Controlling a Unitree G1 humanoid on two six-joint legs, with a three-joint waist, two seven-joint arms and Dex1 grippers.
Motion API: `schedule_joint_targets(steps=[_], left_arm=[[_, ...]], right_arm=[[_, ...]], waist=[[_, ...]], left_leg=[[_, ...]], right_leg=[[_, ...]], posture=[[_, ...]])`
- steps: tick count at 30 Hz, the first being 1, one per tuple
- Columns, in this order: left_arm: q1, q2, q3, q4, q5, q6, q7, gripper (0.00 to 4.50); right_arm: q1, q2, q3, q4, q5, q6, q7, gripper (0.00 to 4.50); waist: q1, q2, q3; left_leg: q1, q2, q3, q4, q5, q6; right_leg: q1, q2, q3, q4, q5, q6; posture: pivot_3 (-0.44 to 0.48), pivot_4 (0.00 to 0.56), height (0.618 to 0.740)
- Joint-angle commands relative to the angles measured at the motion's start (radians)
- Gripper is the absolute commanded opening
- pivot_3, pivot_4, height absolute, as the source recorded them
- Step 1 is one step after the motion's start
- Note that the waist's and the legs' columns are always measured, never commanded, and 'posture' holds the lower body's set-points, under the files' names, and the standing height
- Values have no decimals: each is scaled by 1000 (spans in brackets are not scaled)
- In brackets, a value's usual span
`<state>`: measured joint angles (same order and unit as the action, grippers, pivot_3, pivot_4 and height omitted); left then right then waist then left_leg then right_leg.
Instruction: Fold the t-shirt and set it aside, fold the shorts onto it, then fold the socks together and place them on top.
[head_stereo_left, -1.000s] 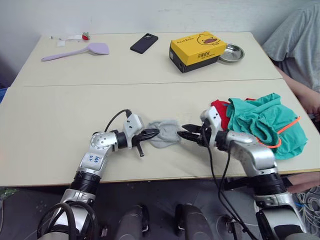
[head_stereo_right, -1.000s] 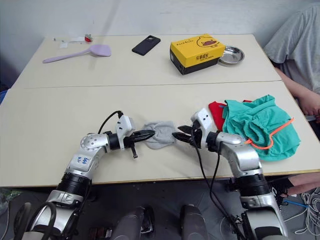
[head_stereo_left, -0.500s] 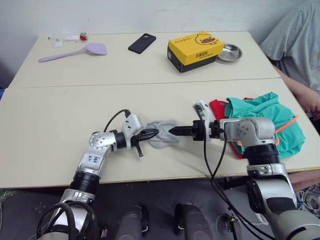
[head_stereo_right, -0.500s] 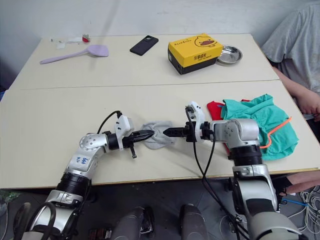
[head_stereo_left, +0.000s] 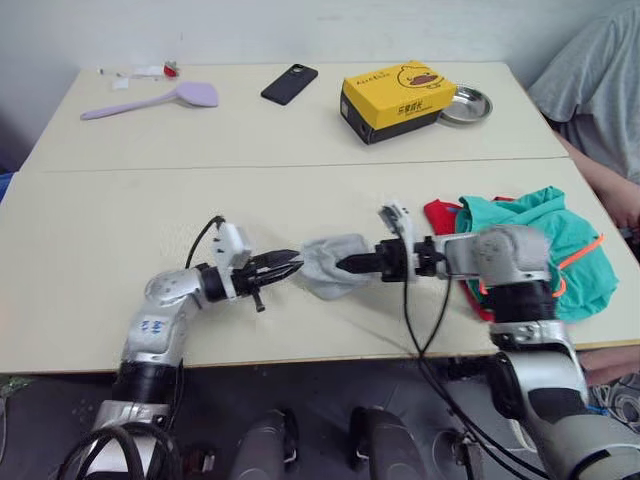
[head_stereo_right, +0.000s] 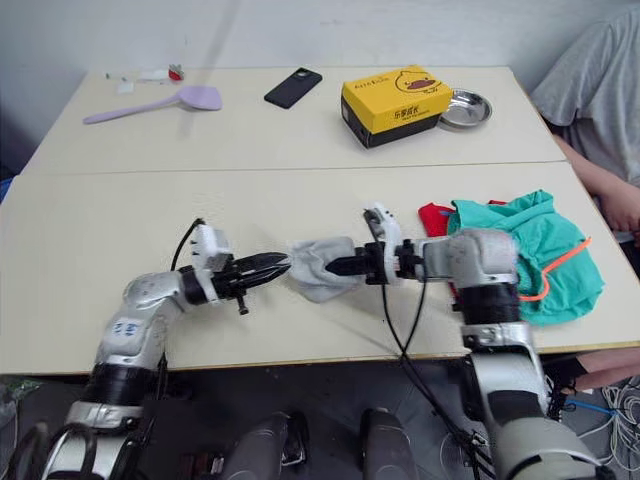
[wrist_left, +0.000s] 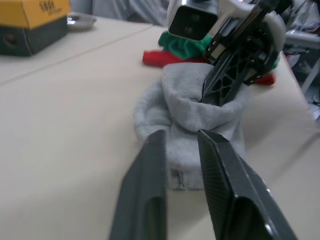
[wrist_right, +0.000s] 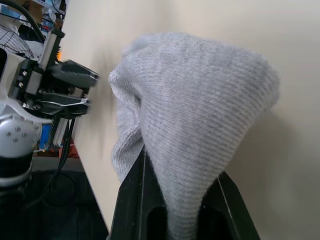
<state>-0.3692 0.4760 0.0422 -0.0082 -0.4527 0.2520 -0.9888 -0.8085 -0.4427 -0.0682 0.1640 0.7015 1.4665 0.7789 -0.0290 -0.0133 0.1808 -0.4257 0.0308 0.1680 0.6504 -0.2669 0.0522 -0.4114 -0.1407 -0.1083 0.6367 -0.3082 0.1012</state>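
The grey socks (head_stereo_left: 326, 262) are bunched at the table's front centre, and my right gripper (head_stereo_left: 343, 265) is shut on their right side; the right wrist view shows the knit (wrist_right: 200, 100) pinched between its fingers. Just left of the socks, my left gripper (head_stereo_left: 291, 265) is open, with nothing between its fingers (wrist_left: 150, 170), and the socks (wrist_left: 190, 117) lie beyond the tips. The red t-shirt (head_stereo_left: 440, 214) lies to the right, mostly under the teal shorts (head_stereo_left: 545, 235) with their orange drawstring (head_stereo_left: 588, 250).
At the back of the table lie a yellow box (head_stereo_left: 397, 90), a metal dish (head_stereo_left: 465, 104), a black phone (head_stereo_left: 289, 84) and a lilac spatula (head_stereo_left: 150, 100). A person (head_stereo_left: 600, 90) sits at the right edge. The table's front edge (head_stereo_left: 330, 350) runs just below the grippers.
My left gripper let go of the socks and drew back to the left. My right gripper closed on the socks' right side and holds them slightly raised.
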Motion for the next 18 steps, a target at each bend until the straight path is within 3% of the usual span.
schedule_joint_targets(steps=[1, 4, 8, 12, 18], left_arm=[[52, 71, 67, -215, -146, 138, -13, 2101], [92, 132, 104, -281, -188, 195, -15, 3101], [116, 137, 141, -332, -249, 201, -17, 4380], [127, 142, 112, -361, -253, 197, -44, 4500], [82, 149, 97, -323, -271, 253, -42, 4500]], right_arm=[[36, -198, -95, -204, 150, 107, 114, 28], [83, -452, -133, -265, 219, 116, 246, 28], [115, -686, -162, -151, 180, -27, 387, 28], [134, -830, -64, 48, 17, -254, 491, 28], [44, -809, 166, 413, -304, -594, 540, 28]], waist=[[1, 1, 0], [2, 1, 1], [1, 1, 1], [1, 1, 1], [0, 2, 1]], left_leg=[[0, 0, 0, 0, 0, 0], [0, -1, -1, -1, -1, 2], [1, 0, -1, -1, -2, 2], [4, 0, 3, -2, -2, 1], [4, 0, 6, -1, -2, 0]], right_leg=[[0, 0, 0, -1, 0, 0], [3, -1, 0, -9, 0, 0], [3, -1, -2, -10, 0, 0], [4, -1, -1, -10, 0, 0], [2, 0, -2, -9, 0, 0]], posture=[[0, 150, 740], [0, 150, 740], [0, 150, 740], [0, 150, 740], [0, 150, 740]])
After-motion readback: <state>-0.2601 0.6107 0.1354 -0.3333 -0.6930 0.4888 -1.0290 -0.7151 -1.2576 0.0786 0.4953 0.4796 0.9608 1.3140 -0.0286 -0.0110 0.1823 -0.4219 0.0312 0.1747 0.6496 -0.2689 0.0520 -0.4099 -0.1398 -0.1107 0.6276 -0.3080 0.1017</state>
